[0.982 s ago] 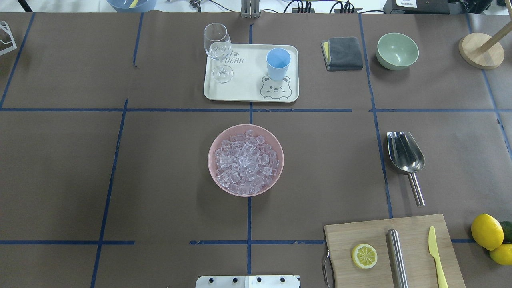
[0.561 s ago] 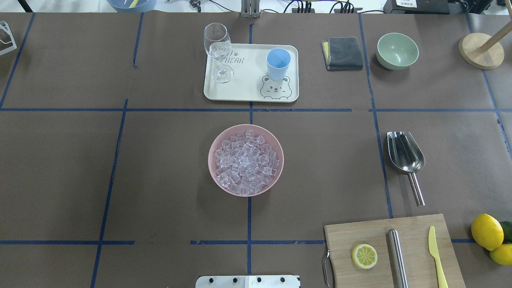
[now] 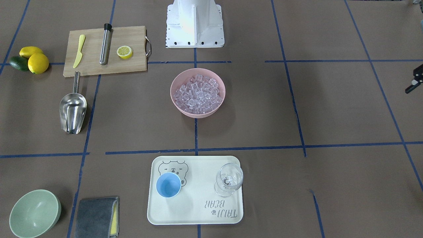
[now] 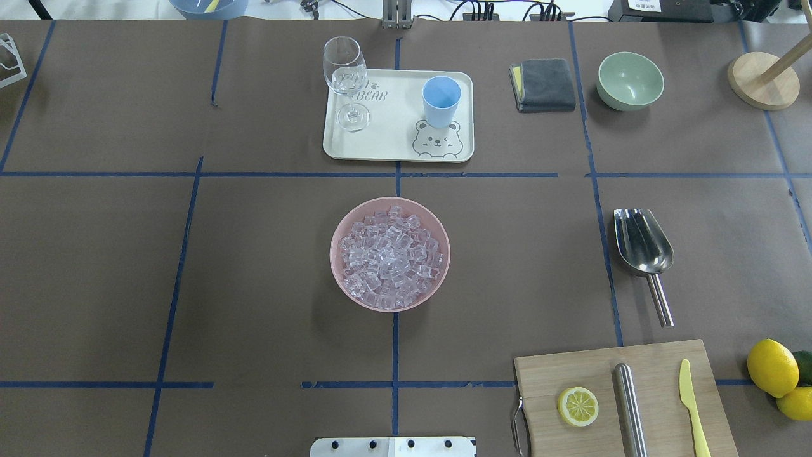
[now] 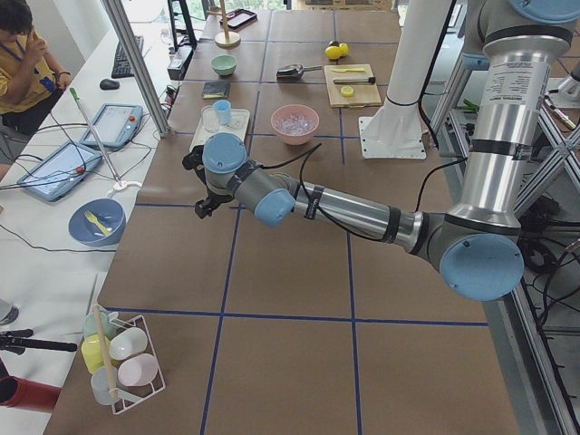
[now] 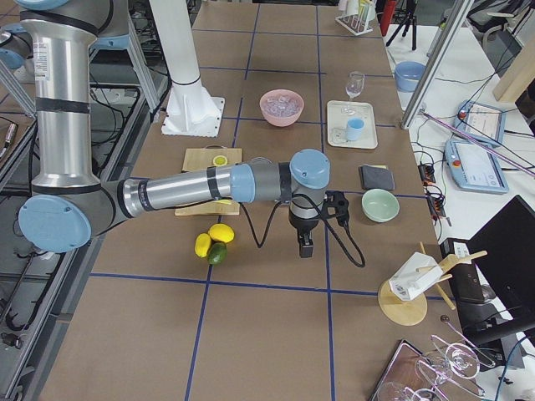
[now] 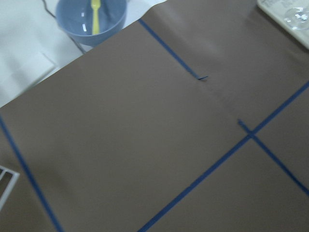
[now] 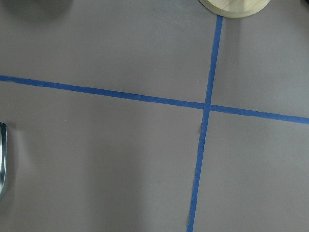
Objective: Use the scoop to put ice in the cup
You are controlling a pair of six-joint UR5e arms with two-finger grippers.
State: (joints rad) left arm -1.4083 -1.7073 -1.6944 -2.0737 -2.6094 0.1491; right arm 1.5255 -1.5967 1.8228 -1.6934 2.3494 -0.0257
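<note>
Scoop (image 4: pixel 642 244) lay free on the table (image 4: pixel 254 266), right gripper (image 6: pixel 305 247) hanging near it, left gripper (image 5: pixel 203 205) well away; both's jaws were wide open and empty. Ice (image 4: pixel 390 257) filled the bowl (image 4: pixel 333 254); cup (image 4: pixel 441 100) stood on the tray (image 4: pixel 393 136).

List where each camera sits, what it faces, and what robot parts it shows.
Front-facing: across the table, steeply down toward the robot's white base.
Overhead: behind the robot, forward and down; only its base plate shows.
Exterior left: table's left end, along it; left arm near.
Exterior right: table's right end; right arm near.
Left wrist: down on brown paper, tray corner; no fingers.
Right wrist: down on crossed tape, scoop edge; no fingers.
Shared: front-facing and overhead both show ice, cup, scoop.
</note>
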